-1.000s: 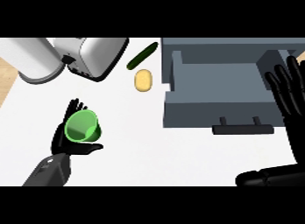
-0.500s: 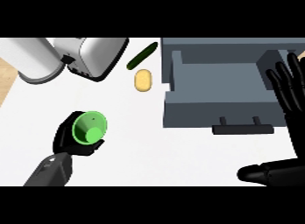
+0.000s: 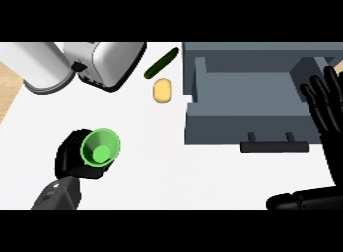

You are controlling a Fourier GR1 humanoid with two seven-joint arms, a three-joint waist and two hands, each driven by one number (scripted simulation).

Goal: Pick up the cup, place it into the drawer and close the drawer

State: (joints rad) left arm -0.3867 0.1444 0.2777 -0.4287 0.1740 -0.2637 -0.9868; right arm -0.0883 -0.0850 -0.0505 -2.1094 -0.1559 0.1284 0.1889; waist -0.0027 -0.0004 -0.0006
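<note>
While the left robot hand (image 3: 76, 165) is curling its black fingers round the green cup (image 3: 100, 148) at the near left of the white surface (image 3: 174, 167), the open grey drawer (image 3: 251, 96) is waiting well apart to the right and a little farther from the robot. That gap is the relation on which the coming move is turning: the cup is already sitting in the left robot hand, so by this view's evidence the carry will be running rightward and away from the robot, toward the drawer's near wall with its dark handle (image 3: 274, 146). The cup is tilting so that its round mouth is facing up toward the head view, its long axis running close to the line of sight; the base is visible inside the rim. The right robot hand (image 3: 334, 110) is resting at the view's right edge, fingers straight and pointing away from the robot, holding nothing and standing just beside the drawer's right wall, which is making it the nearer hand for the closing push. A yellow oblong item (image 3: 162, 91) and a dark green cucumber-like item (image 3: 161, 62) are lying between the drawer and a white appliance (image 3: 113, 61) at the far left
</note>
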